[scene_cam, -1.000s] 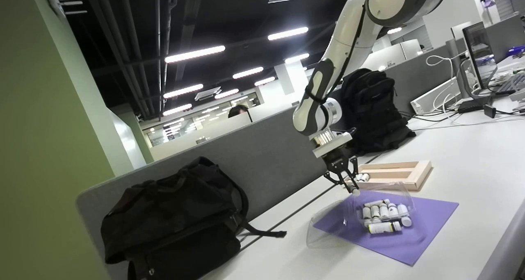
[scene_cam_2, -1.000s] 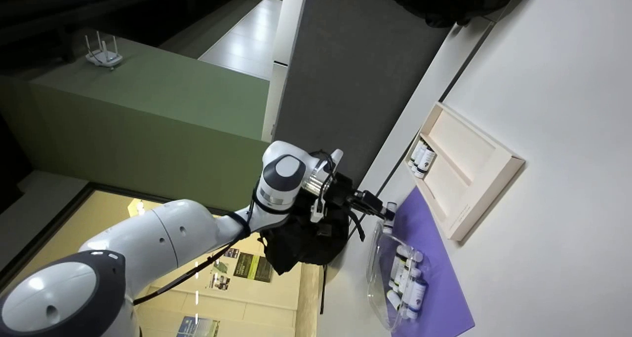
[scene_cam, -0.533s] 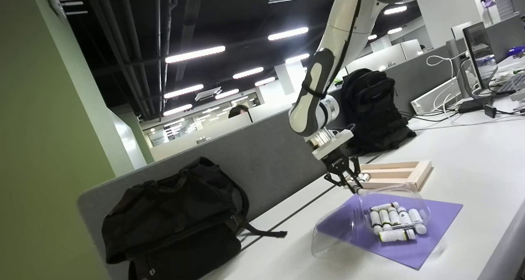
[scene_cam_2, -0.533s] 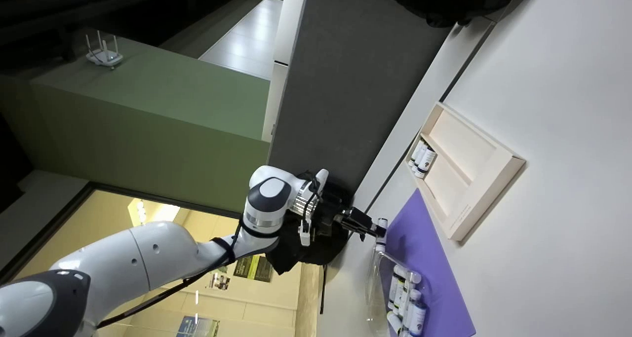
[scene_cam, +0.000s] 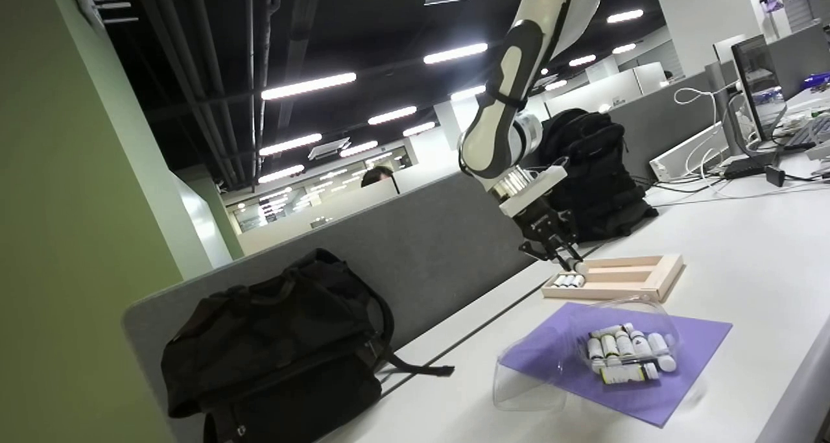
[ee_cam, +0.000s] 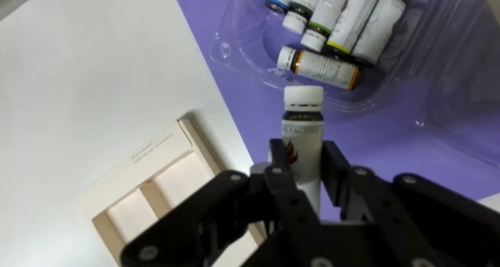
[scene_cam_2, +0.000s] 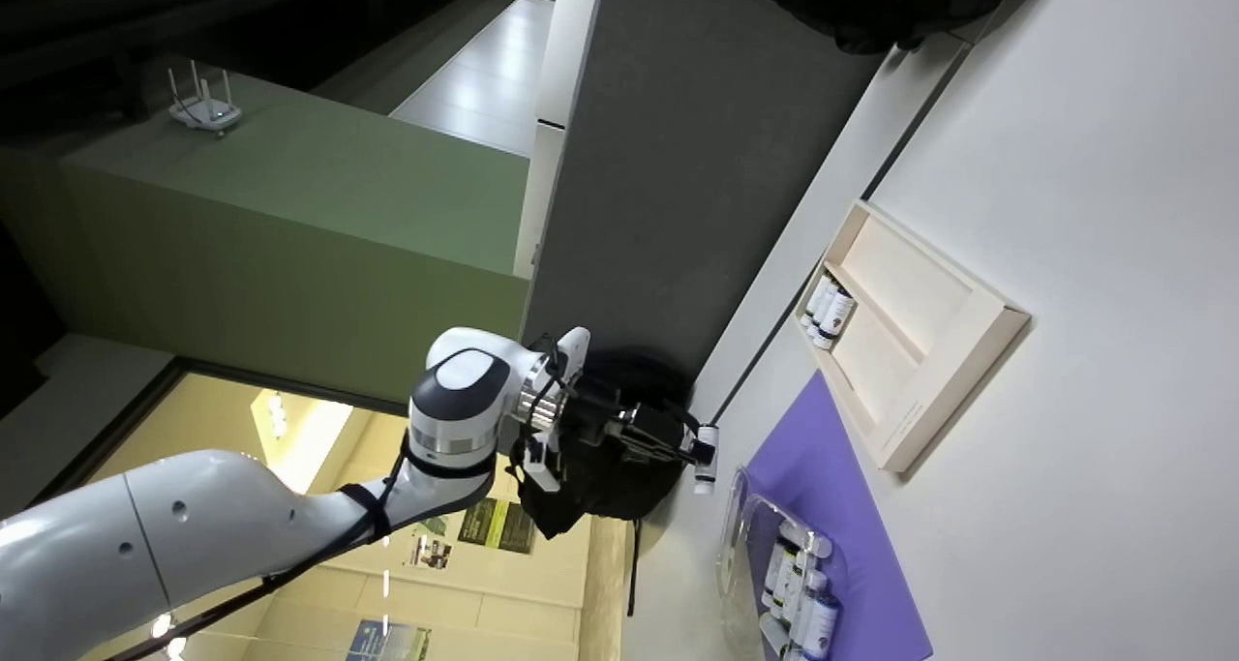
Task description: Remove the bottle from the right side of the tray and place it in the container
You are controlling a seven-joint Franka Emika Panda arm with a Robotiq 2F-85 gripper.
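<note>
My gripper (ee_cam: 301, 153) is shut on a small white-labelled bottle (ee_cam: 304, 132) with a white cap. In the wrist view the cap points toward the clear plastic container (ee_cam: 254, 65). In an exterior view the gripper (scene_cam_2: 701, 440) holds the bottle (scene_cam_2: 707, 472) raised above the table. The container (scene_cam_2: 731, 584) holds several similar bottles and sits on the purple sheet. The light wooden tray (scene_cam: 663, 279) stands beside the sheet; it also shows in the wrist view (ee_cam: 133, 161). A few bottles (scene_cam_2: 829, 313) lie in one end compartment of the tray.
The container's clear open lid (scene_cam: 528, 384) stands out over the edge of the purple sheet (scene_cam: 703, 333). A grey partition (scene_cam: 441, 235) runs along the table's back. Black backpacks (scene_cam: 590, 177) (scene_cam: 279, 346) lean against it.
My gripper has risen with the bottle. Between the two earlier moments the container with its bottles shifted away from the gripper, and the sheet slightly.
</note>
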